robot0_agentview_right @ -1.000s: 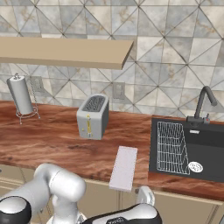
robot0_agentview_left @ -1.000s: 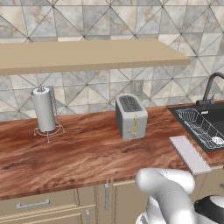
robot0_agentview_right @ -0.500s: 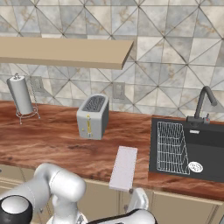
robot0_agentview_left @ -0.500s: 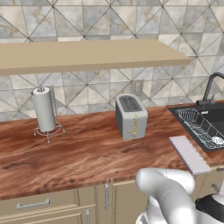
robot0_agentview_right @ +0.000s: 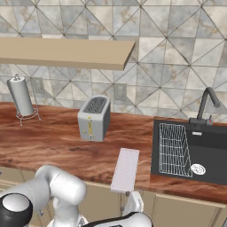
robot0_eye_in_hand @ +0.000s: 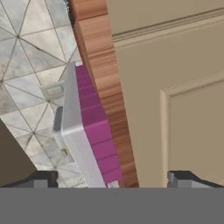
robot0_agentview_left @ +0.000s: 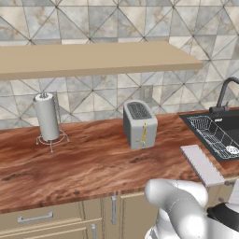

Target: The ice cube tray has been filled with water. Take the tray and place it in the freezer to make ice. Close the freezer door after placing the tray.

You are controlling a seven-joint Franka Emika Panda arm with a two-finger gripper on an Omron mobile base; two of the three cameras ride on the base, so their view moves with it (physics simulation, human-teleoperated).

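The ice cube tray [robot0_agentview_left: 202,164] lies flat on the wooden counter's front edge, just left of the sink; it is pale lavender-white in the right base view [robot0_agentview_right: 125,168]. In the hand view, which is rolled, I see the tray [robot0_eye_in_hand: 85,127] from low in front, with its magenta lower edge resting against the counter's lip. My gripper [robot0_eye_in_hand: 116,179] is in front of the counter at about the tray's height, pointing forward at the tray's near end. Its fingertips [robot0_eye_in_hand: 43,178] stand wide apart, open, with nothing touching them. The freezer and the freezer door are out of view.
A silver toaster [robot0_agentview_left: 140,123] stands behind the tray and a paper towel holder [robot0_agentview_left: 47,119] at the far left. The black sink [robot0_agentview_right: 195,148] holds a wire rack [robot0_agentview_right: 174,148]. Beige cabinet doors [robot0_eye_in_hand: 175,96] lie close beside the gripper. A shelf [robot0_agentview_left: 93,58] hangs above.
In the right base view the white hand in front of the counter edge has crept slightly left at the tray's near end. The tray itself has not moved.
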